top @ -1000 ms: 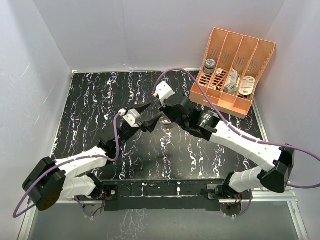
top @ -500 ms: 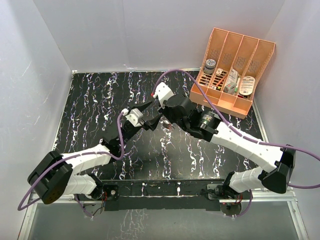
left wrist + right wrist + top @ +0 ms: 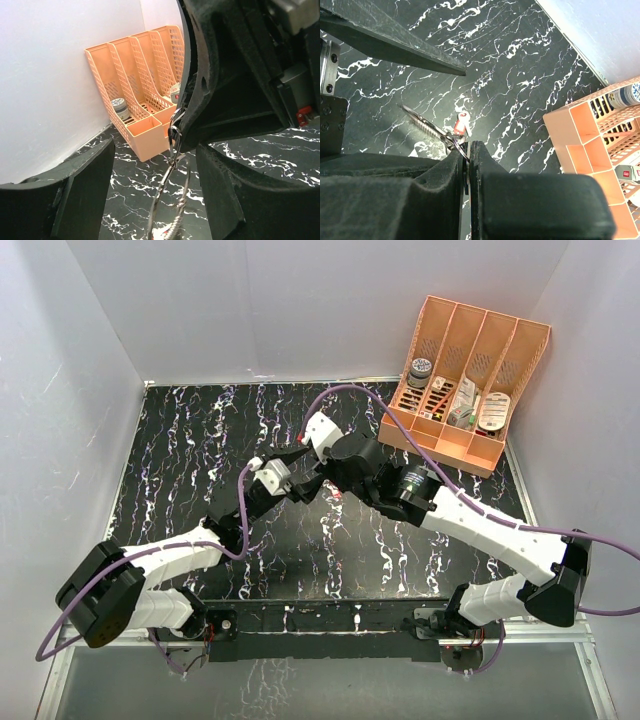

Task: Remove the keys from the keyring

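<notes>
Black marbled tabletop point(image 3: 180, 440), centre: right jaws clamp the keyring point(image 3: 160, 200) aloft, keys point(image 3: 440, 131) dangling below. Left jaws, open, have pushed toward 3 o'clock and now straddle the ring. Ready to pinch; a key is already off, on the table.

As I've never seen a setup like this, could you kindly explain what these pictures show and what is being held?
These are two robot arms, the left arm and the right arm, bolted at the near edge of a black marbled table. One picture looks down from above. The other two come from a camera on each wrist, so each shows its own fingers up close. An orange organiser stands in the far right corner. The right fingers are shut on a keyring, with keys dangling and a red tag on the table below. The left fingers are open on either side of the ring, gripping nothing.
</notes>
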